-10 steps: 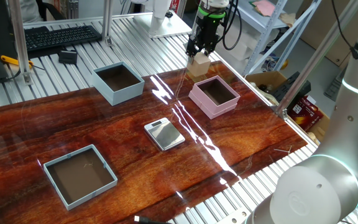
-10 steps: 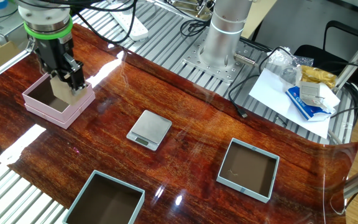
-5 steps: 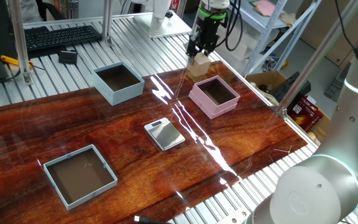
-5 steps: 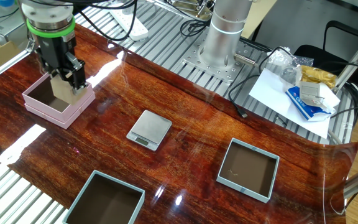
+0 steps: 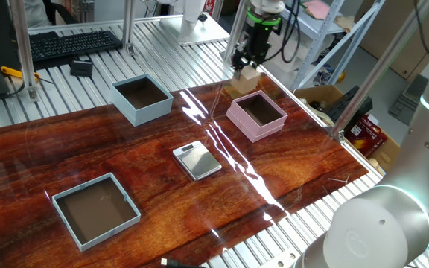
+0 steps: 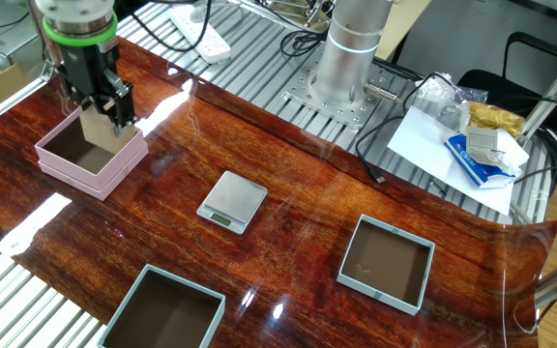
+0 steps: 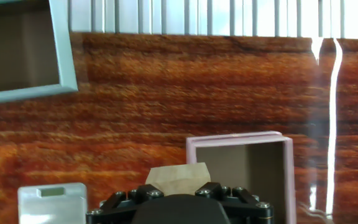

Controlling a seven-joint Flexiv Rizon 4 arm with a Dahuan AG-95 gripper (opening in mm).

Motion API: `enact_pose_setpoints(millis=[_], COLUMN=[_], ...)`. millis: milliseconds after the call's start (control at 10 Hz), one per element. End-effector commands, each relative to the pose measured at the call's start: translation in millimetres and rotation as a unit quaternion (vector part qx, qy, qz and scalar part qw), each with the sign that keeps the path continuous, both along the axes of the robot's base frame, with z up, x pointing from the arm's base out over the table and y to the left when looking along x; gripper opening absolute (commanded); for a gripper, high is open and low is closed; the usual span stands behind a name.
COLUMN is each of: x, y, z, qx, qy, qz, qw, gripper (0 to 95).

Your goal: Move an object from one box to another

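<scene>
Pincer (image 6: 100,108) clamped on the wooden cube (image 6: 98,126), carrying it in the air; over the last second it's drifted and lifted a touch near the pink box (image 6: 90,155)'s far edge; probably lining up the drop, not released yet.

A lab: robot arm (image 6: 354,39) bolted beside shelving (image 5: 326,30).

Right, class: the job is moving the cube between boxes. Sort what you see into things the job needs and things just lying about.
Needed for the job:
wooden cube, held in the gripper
pale blue box
pink box

Just lying about:
silver scale
blue-grey tray
keyboard
papers
</scene>
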State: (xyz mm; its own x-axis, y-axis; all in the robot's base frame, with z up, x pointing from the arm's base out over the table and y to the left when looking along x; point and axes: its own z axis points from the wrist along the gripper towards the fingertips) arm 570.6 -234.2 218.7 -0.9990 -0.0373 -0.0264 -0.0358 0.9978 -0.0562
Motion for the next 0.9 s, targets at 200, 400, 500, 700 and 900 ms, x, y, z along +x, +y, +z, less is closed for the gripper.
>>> enact_pose_setpoints(millis=[200,400,500,700,900], x=[-16.0,-25.6,-28.3,-33.0,-39.9], y=[-25.5,-50.3,-60.9,-78.5,-99.7], z=[7.6,9.7,9.3,7.4,2.3], qx=[0.0,0.002,0.002,0.001,0.004], qy=[-0.009,-0.015,-0.018,-0.019,-0.021], qz=[0.014,0.033,0.041,0.05,0.06], qw=[0.9999,0.9993,0.999,0.9986,0.9979], gripper=[0.0,0.0,0.0,0.0,0.0])
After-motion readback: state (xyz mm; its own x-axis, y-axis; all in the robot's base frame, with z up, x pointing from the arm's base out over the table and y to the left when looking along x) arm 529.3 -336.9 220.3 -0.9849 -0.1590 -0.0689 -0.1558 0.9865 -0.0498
